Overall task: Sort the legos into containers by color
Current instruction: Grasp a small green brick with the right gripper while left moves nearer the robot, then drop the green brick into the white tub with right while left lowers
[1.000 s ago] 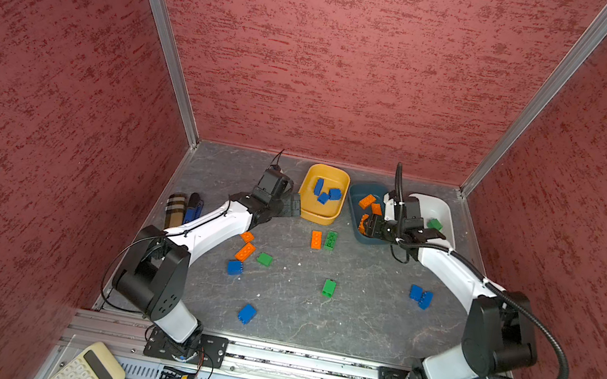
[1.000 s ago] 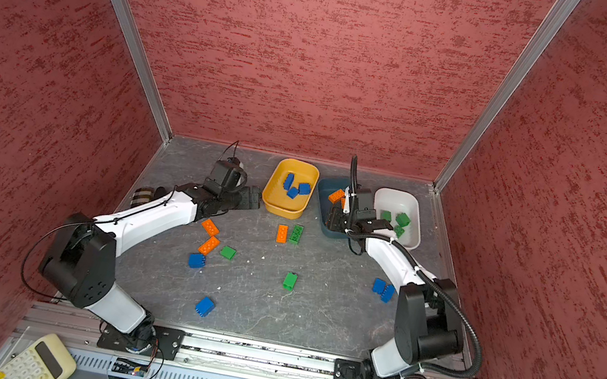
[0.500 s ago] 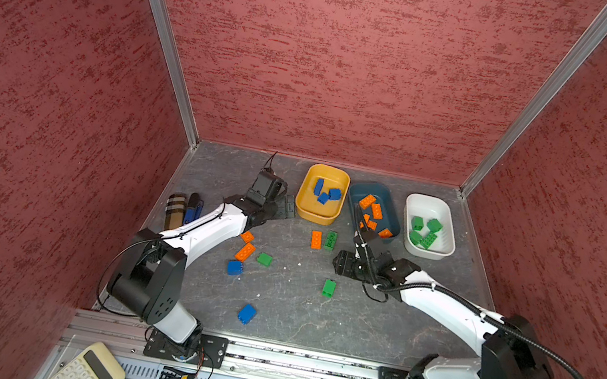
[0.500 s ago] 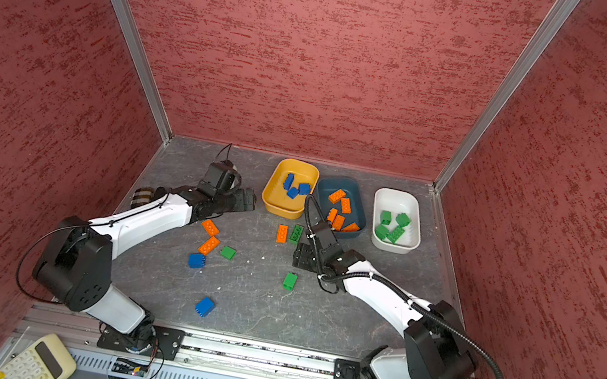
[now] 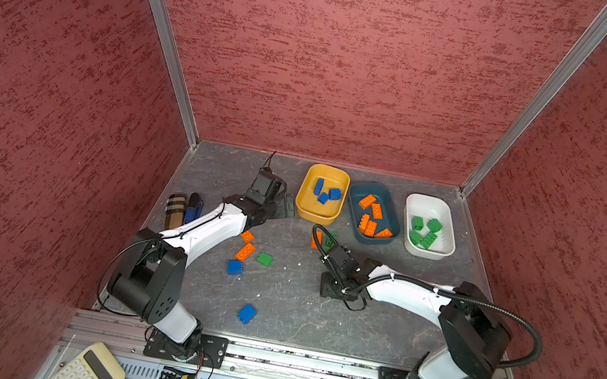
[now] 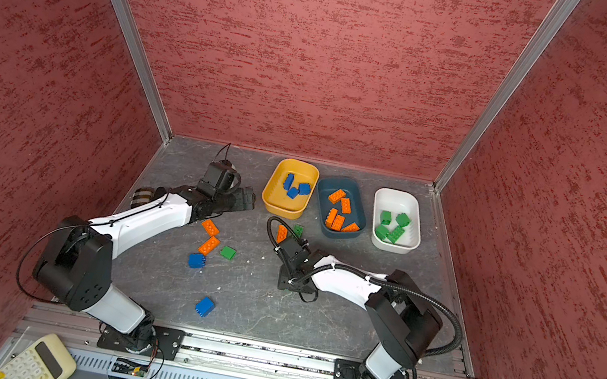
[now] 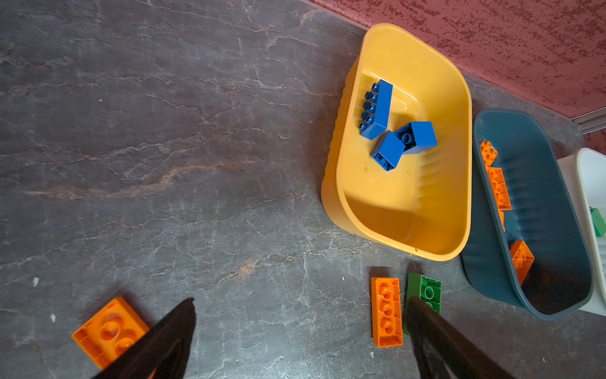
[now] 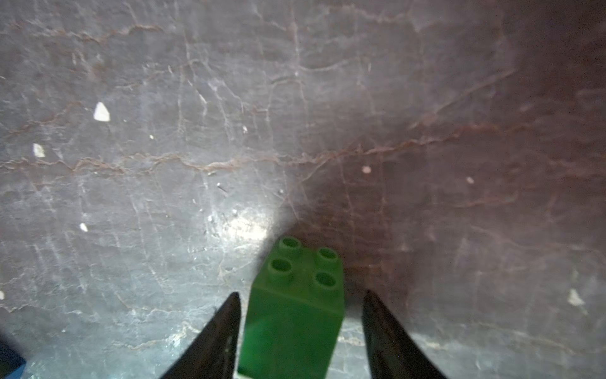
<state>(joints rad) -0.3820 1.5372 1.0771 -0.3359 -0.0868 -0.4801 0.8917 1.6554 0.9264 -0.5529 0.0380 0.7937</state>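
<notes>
Blue pens [image 5: 194, 207] by bench's [image 5: 293, 311] left edge. Yellow tub [image 7: 393, 213] holds blue bricks [image 7: 377, 110]. Left end effector [image 7: 300, 300] wide; right end effector [image 8: 300, 293] narrow round green brick [image 8: 295, 315].

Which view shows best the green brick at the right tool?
The right wrist view: the green brick sits close inside the right tool, studs clear. In both top views the tool hides it; the left wrist view lacks it.

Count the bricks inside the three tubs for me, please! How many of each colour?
Blue studded plastic bricks in the yellow plastic tub: 3
Orange studded plastic bricks in the dark teal plastic tub: 5
Green studded plastic bricks in the white plastic tub: 4
Total: 12
</notes>
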